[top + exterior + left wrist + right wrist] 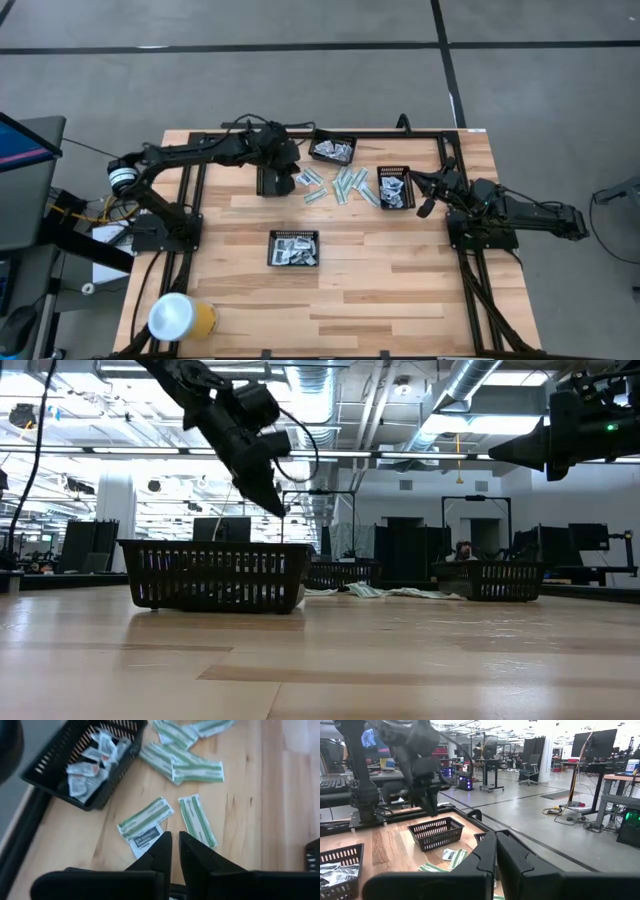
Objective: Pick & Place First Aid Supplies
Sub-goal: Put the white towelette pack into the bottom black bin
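Hovering with fingers nearly together and empty, the left gripper (pixel 175 851) sits above loose strips (pixel 148 816) beside the far tray (pixel 60 770). Widen, then descend squarely onto one strip. The right gripper (pixel 495 855) waits shut.

From table centre, you have bare wood (pixel 400 290) from four through eight o'clock, broken only by the near tray (pixel 294 248) at eight and a yellow cup (pixel 180 318) far out at eight. At twelve, loose green-white strips (pixel 342 185) litter the boards between the far tray (pixel 333 150) at eleven and the right tray (pixel 395 187) at two. The left gripper (pixel 175 851) hangs over the strips' edge, blocking approach from ten. The right gripper (pixel 428 205) crowds the right tray's outer side.
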Motion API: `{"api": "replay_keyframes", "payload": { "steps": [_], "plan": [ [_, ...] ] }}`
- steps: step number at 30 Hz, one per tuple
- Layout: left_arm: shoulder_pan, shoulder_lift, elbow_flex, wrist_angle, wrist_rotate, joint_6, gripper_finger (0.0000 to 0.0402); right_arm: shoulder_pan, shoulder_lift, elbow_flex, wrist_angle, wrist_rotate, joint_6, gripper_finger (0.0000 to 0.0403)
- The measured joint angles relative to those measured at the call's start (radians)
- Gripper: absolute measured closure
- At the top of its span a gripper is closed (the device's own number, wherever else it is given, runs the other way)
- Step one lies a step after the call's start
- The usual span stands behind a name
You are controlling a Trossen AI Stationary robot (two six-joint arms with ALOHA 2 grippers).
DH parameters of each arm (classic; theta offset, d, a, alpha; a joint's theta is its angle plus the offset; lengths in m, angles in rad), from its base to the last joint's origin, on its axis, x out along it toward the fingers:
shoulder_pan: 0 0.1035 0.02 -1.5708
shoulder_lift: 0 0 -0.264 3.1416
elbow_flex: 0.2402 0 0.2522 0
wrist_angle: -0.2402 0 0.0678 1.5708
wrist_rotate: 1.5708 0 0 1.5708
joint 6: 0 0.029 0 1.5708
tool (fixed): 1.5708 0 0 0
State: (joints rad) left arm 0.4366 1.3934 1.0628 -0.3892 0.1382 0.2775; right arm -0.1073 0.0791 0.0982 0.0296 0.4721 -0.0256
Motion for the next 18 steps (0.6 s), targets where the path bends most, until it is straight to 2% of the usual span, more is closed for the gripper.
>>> {"api": "replay_keyframes", "payload": {
  "steps": [7,13,18],
  "plan": [
    [0.0,0.094,0.0,0.046,0.026,0.007,0.0329,0.0,0.0,0.0,0.0,0.0,0.0,0.0395],
    [-0.002,0.11,0.002,0.045,0.028,0.039,0.0297,0.0,0.0,0.0,0.0,0.0,0.0,0.0395],
    [-0.005,0.12,0.067,-0.062,0.029,0.083,0.028,0.0,0.0,0.0,0.0,0.0,0.0,0.0395]
  ]
}}
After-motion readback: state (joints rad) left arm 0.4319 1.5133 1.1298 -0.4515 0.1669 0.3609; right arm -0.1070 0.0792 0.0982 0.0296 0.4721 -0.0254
